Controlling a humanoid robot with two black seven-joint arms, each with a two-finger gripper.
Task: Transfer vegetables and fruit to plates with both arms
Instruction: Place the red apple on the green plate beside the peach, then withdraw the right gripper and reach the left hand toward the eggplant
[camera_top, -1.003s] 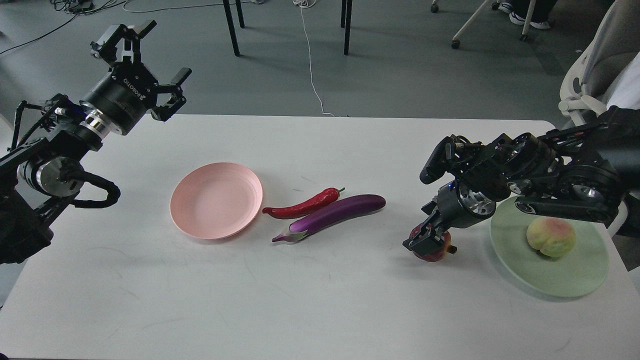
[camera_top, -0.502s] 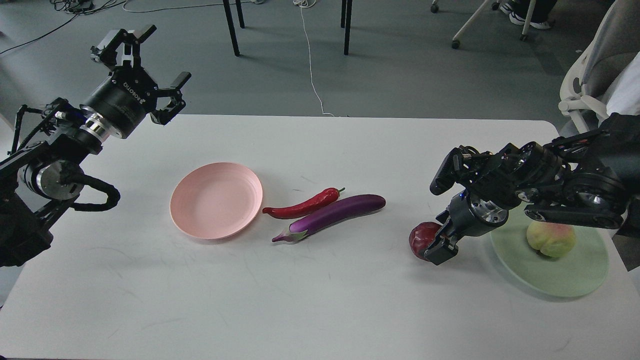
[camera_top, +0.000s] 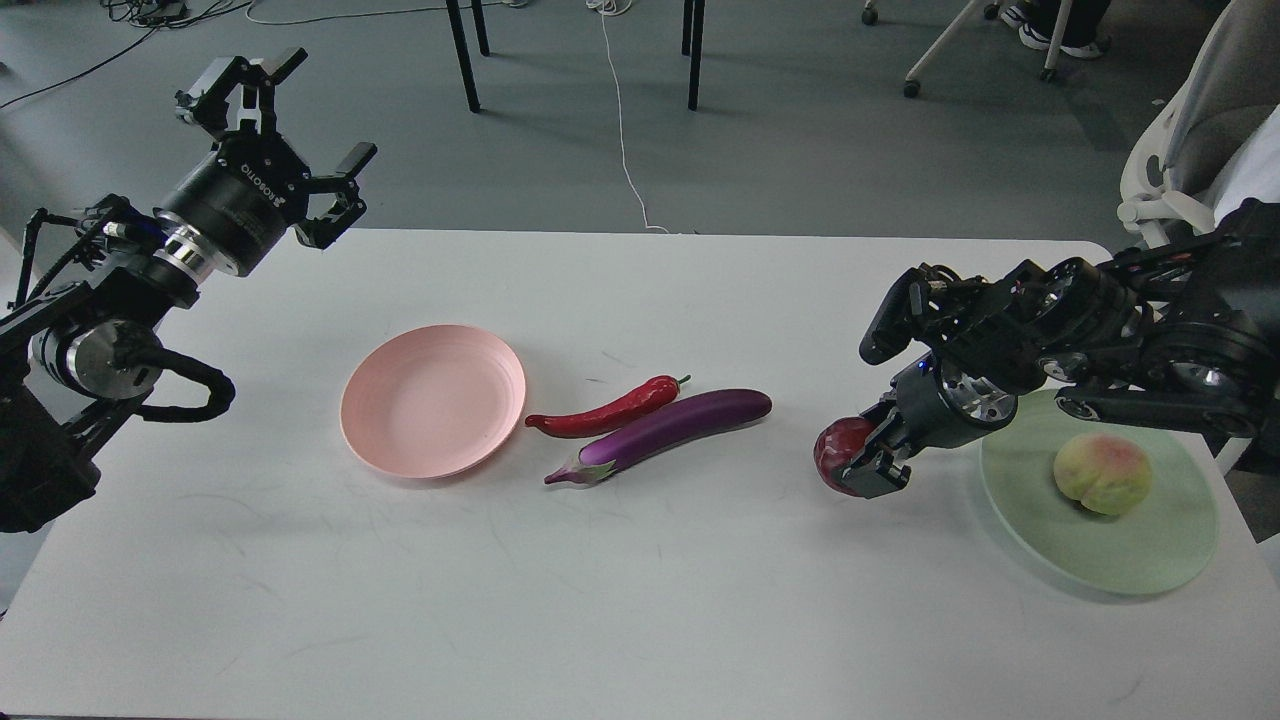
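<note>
My right gripper (camera_top: 862, 462) is shut on the dark red pomegranate (camera_top: 835, 450) and holds it just above the table, left of the pale green plate (camera_top: 1130, 550). The peach (camera_top: 1102, 473) lies on that green plate. The red chili pepper (camera_top: 605, 410) and the purple eggplant (camera_top: 670, 428) lie side by side at the table's middle, just right of the bare pink plate (camera_top: 432, 400). My left gripper (camera_top: 330, 103) is open and empty, raised over the table's far left corner.
The white table (camera_top: 640, 600) ends at a far edge near the top. Beyond it stand dark furniture legs (camera_top: 460, 50) and a white cable (camera_top: 620, 120) on the grey floor. A white chair (camera_top: 1160, 190) is at the far right.
My right gripper has closed on the pomegranate, turned and risen a little with it, moving slightly right. My left arm has drifted slightly left and stays open.
</note>
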